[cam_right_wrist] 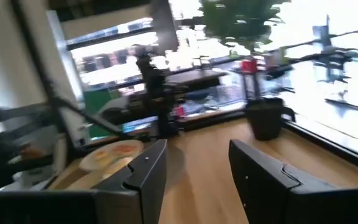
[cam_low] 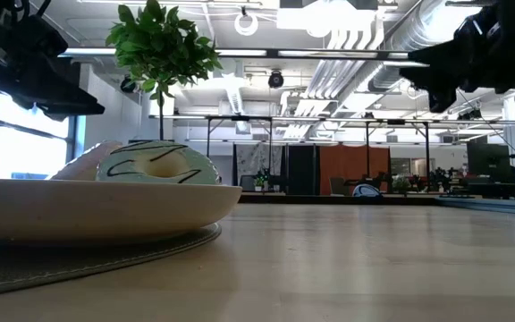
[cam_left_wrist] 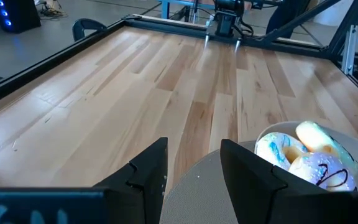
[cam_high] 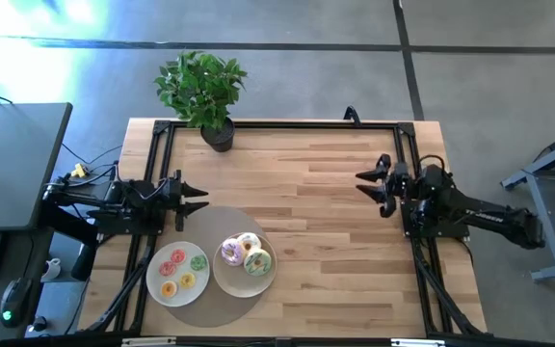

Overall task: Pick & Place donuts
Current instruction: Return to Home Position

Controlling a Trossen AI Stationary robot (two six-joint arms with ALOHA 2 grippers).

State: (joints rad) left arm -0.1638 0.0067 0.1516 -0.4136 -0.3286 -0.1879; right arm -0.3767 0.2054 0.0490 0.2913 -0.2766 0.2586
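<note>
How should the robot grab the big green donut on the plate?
From straight above, I'd guess. The big green donut lies tilted against the other donuts on the plate. Pinch its ring on the side away from the pink donut and cream donut, one finger in the hole, one outside.

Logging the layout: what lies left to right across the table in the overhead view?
Left plate of mini donuts → right plate of large donuts → right gripper. Left gripper and plant overlap the plates sideways, so omitted.
</note>
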